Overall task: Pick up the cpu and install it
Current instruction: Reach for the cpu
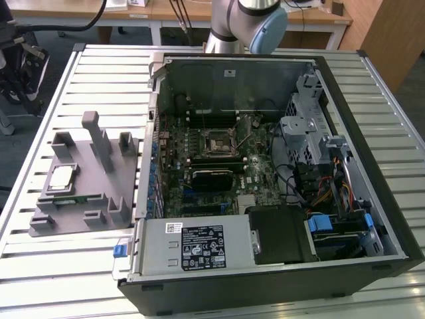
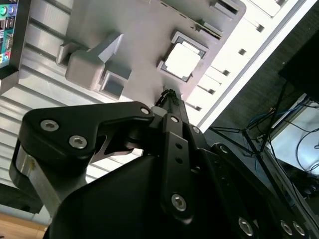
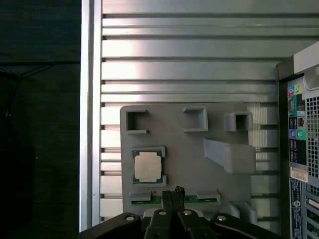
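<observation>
On the grey fixture plate [image 1: 70, 214]: cpu [image 1: 62, 177] not picked, gripper [image 3: 174, 191] above the plate.
Cpu lies flat, silver face up, in its square seat, at the exterior view's left of the open computer case [image 1: 232, 80] and well apart from the motherboard socket [image 1: 220, 143]. Both wrist views: gripper fingers pressed together, nothing held, tips near the cpu but clear of it. First wrist view: tips overlap the green memory stick [image 3: 194, 199] beside the cpu's seat.

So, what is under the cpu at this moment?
The cpu lies flat in a framed pocket of the grey holder plate, which rests on the slatted table. The pocket's floor directly beneath the cpu is covered by it, so nothing there can be seen.
</observation>
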`<action>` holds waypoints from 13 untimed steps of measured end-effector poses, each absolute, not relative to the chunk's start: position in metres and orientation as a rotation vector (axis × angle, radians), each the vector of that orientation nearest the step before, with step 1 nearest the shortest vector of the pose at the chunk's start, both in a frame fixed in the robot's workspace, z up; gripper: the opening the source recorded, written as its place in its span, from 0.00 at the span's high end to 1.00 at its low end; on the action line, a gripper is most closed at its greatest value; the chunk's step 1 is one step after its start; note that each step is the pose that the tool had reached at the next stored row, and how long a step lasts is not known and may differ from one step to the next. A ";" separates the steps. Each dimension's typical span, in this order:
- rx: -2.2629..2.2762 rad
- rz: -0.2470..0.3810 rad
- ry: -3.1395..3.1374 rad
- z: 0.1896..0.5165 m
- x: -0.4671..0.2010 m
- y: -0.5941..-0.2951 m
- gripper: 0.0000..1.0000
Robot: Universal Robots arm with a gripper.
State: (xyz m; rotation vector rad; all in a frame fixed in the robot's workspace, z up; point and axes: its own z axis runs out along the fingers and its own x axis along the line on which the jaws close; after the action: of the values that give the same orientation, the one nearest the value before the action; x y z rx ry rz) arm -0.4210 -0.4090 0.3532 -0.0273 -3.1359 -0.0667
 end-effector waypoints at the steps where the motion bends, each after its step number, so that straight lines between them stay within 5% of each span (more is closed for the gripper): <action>1: -0.026 -0.067 -3.136 0.352 -0.422 -0.409 0.89; 13: -0.012 -0.067 -3.135 0.346 -0.442 -0.411 0.89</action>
State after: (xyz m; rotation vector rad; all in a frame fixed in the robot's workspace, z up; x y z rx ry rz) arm -0.4424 -0.4111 0.3464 -0.0123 -3.1345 -0.0666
